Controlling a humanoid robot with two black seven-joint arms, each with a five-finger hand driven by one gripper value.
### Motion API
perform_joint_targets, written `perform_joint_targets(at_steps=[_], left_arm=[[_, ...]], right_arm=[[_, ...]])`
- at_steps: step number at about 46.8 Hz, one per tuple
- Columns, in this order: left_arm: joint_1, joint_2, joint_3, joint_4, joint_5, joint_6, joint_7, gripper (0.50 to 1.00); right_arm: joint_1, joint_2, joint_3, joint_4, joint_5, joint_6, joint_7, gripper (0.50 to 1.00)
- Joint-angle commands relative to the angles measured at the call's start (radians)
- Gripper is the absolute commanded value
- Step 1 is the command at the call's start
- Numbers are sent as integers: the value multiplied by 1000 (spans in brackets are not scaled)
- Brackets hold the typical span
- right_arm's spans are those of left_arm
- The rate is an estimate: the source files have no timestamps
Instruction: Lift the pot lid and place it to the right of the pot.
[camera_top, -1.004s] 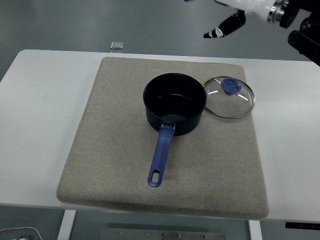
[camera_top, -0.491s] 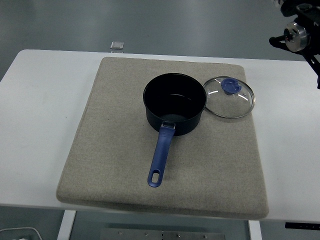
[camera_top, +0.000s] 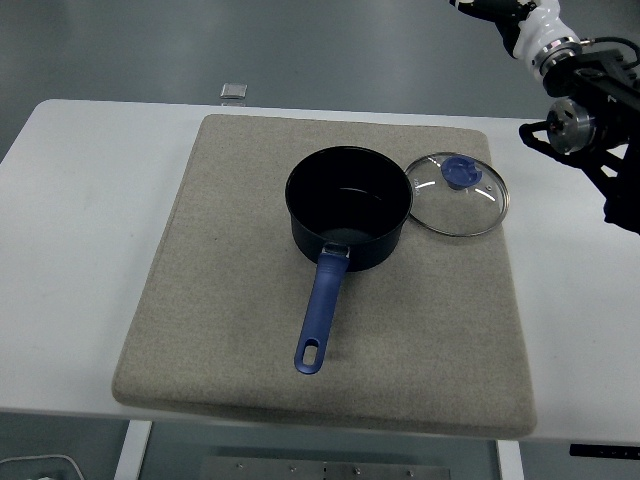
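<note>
Right arm (camera_top: 585, 120) shifted further into view; open pot (camera_top: 349, 207) sits empty.

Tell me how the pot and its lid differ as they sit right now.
The pot is dark and opaque; the lid is clear glass with a metal rim, so the mat shows through it. The pot stands tall and open, while the lid lies low on the mat, knob up. The pot has a long blue handle pointing toward the near edge; the lid has only a small round blue knob. Both rest on the mat, side by side, with blue fittings.
</note>
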Motion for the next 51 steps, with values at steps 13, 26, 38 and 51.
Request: perform_joint_targets(at_steps=[13,26,38,51], left_arm=[[0,0,0,2,0,0,0,1000],[0,0,0,2,0,0,0,1000],[0,0,0,2,0,0,0,1000],[0,0,0,2,0,0,0,1000]], right_arm=[[-29,18,4,-1,293,-28,-76,903],[-80,20,44,-2,332,-19,-67,905],[-96,35,49,-2,332,75,72,905],[-98,35,47,-10,324,72,102,905]])
